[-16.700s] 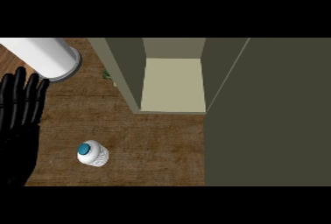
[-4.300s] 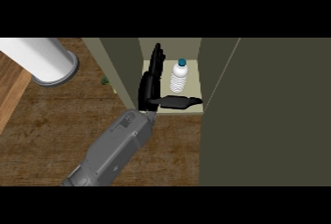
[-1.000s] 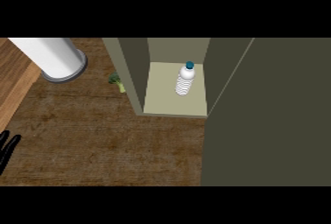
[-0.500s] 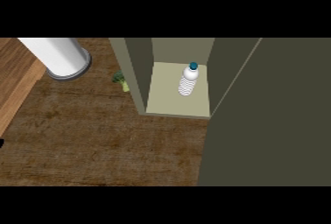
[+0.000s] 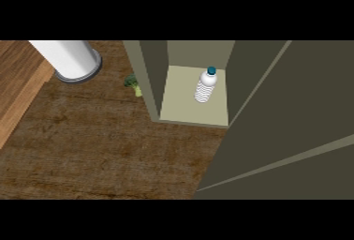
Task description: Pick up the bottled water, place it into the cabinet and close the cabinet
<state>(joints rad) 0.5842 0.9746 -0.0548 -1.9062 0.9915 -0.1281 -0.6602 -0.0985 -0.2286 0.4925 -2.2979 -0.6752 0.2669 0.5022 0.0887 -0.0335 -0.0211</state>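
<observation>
One bottled water (image 5: pixel 205 87) in cabinet (image 5: pixel 182 104)

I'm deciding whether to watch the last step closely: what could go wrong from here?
1. The bottled water stands upright, tall and narrow, on the cabinet floor. A hard swing of the door might jolt it over.
2. The door is open wide at the right and neither hand is in view, so the hand already pushing it shut works unseen. It may come off the door's edge or leave it ajar rather than shut.
</observation>
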